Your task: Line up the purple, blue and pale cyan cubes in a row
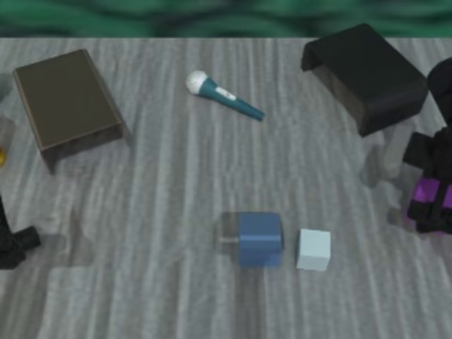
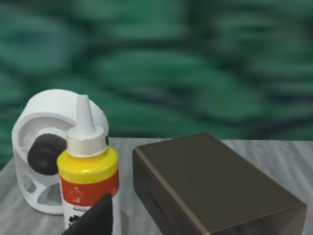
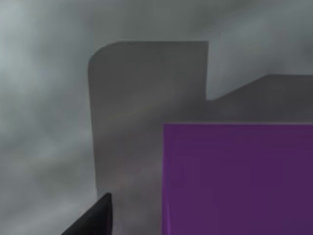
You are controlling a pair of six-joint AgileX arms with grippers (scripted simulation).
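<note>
Near the middle of the tabletop point(image 1: 176, 183), toward the front edge: blue cube point(image 1: 260, 239), taken here as landmark. Just right of the blue cube, a small gap between, not touching: pale cyan cube point(image 1: 313, 249), smaller and whitish. Well right of the blue cube, at the right border of the top view: purple cube point(image 1: 426, 198), under the dark fingers of the right gripper point(image 1: 432, 194), not yet held, still resting on the tabletop. In the right wrist view, purple cube face point(image 3: 234, 178) filling the lower corner, close to the camera; jaws judged still open, with a gap between the visible finger and the purple cube. Far left of the blue cube, at the left border: left gripper point(image 1: 15, 244), parked; whether its jaws stand open or closed, cannot tell. Beyond the blue cube toward the far edge: teal-handled microphone point(image 1: 224, 94); far left, brown box point(image 1: 67, 102); far right, black box point(image 1: 367, 74). In the left wrist view, yellow bottle point(image 2: 88, 181) and white roll holder point(image 2: 46, 147) beside the brown box. Handling, as judgement: plain matte cubes, likely light, rigid, not fragile, not slippery; best taken on two opposite flat side faces, centred, jaws square to the faces to avoid twisting. Probable free place for purple: left of the blue cube or right of the pale cyan one, on the same line.
</note>
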